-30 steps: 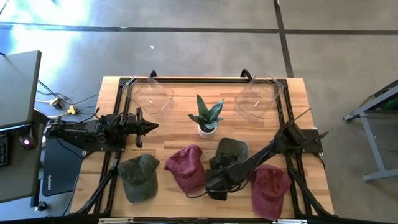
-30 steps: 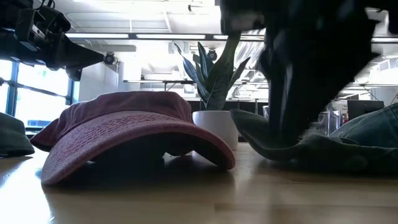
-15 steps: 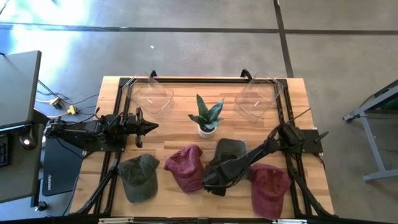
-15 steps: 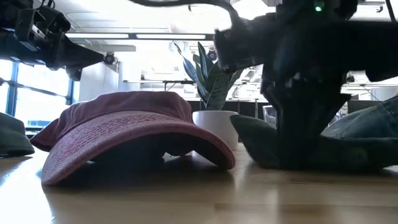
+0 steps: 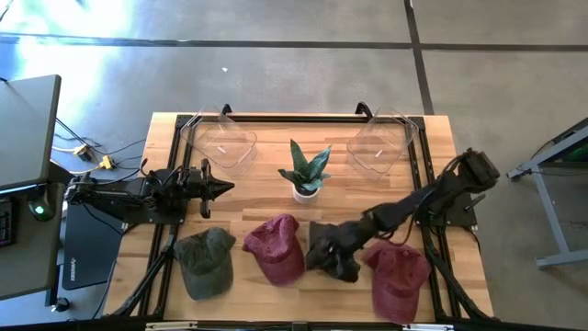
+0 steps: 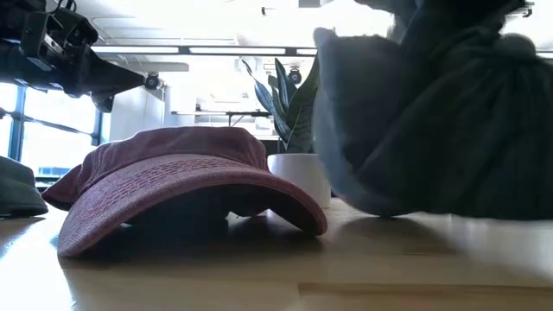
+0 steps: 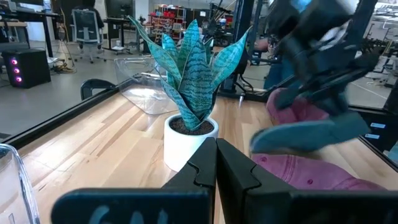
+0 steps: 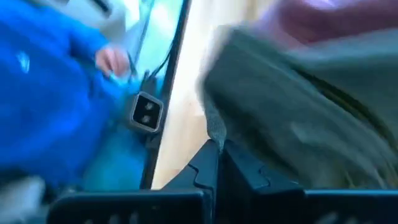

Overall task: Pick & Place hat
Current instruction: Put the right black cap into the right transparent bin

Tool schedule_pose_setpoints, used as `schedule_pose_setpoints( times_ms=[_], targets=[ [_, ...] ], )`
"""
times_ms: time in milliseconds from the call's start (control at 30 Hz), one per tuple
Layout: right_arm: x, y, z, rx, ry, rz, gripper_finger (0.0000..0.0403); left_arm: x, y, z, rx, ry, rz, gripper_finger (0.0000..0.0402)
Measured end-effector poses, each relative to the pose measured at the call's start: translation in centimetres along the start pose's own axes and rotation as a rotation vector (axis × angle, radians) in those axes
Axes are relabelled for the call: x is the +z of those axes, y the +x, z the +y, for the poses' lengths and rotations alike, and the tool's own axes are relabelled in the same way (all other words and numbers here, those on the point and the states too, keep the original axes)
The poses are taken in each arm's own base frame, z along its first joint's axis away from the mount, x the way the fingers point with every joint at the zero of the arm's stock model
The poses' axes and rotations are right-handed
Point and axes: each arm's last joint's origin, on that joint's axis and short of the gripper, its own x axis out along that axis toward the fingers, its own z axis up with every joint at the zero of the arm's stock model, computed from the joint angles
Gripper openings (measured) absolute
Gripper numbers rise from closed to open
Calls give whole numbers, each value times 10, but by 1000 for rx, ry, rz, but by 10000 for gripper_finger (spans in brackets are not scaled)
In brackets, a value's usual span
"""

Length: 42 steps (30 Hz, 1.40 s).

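Dark hat up, drop still ahead

My right gripper is clenched on the dark grey hat, which hangs crumpled clear of the table in front of the potted snake plant, between two maroon caps. Lifting looks done; carrying and setting down remain, I judge. My left gripper, fingers pressed together on nothing, waits left of the plant.

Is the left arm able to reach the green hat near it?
Probably yes. The left gripper hangs behind the green hat, and nothing lies between them. The right gripper is busy lifting the dark hat.
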Motion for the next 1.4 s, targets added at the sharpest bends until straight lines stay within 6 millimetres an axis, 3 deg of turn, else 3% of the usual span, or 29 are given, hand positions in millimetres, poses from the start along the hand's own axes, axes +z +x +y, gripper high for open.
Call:
schedule_pose_setpoints(
  times_ms=[100, 167, 267, 467, 633, 767, 900, 1167, 1300, 1400],
  targets=[
    [-24, -8, -26, 2, 134, -81, 7, 0, 0, 0, 0, 0, 0, 0],
    [-28, -11, -34, 1, 153, -122, 12, 0, 0, 0, 0, 0, 0, 0],
    [-30, -13, -40, 4, 184, -97, 49, 0, 0, 0, 0, 0, 0, 0],
    [4, -13, -23, 69, 143, -74, 175, 0, 0, 0, 0, 0, 0, 0],
    [24, -12, 7, -180, 51, 145, 238, 0, 0, 0, 1, 0, 0, 0],
    [25, -11, 37, -376, -67, 263, 247, 0, 0, 0, 1, 0, 0, 0],
    [12, 0, 60, -404, -156, 279, 248, 0, 0, 0, 1, 0, 0, 0],
    [-34, 37, 60, -483, -393, 432, 248, 0, 0, 0, 0, 0, 0, 0],
    [-44, 49, 55, -541, -515, 447, 244, 0, 0, 0, 0, 0, 0, 0],
    [-48, 54, 52, -538, -549, 472, 209, 0, 0, 0, 0, 0, 0, 0]
  ],
)
